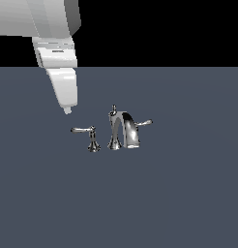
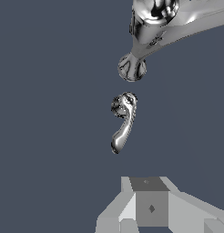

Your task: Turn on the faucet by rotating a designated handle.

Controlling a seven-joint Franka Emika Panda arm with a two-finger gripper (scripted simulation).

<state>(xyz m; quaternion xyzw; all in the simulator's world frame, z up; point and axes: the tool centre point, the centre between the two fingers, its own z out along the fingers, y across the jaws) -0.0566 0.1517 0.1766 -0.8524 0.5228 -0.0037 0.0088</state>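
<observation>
We find the gripper poised above and toward the exterior view's left of the handle, clear of it and holding nothing; its jaw opening cannot be told. The chrome lever lies horizontal on its flared pedestal, just beside the faucet, free end pointing away from the spout toward the gripper's side.

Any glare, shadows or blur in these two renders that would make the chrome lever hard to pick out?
Exterior view: flat light, no cast shadows on the grey surface; the handle is small but sharp, bright highlights on the faucet. Wrist view: mottled reflections on the handle, edges crisp; the gripper is cropped by the frame.
</observation>
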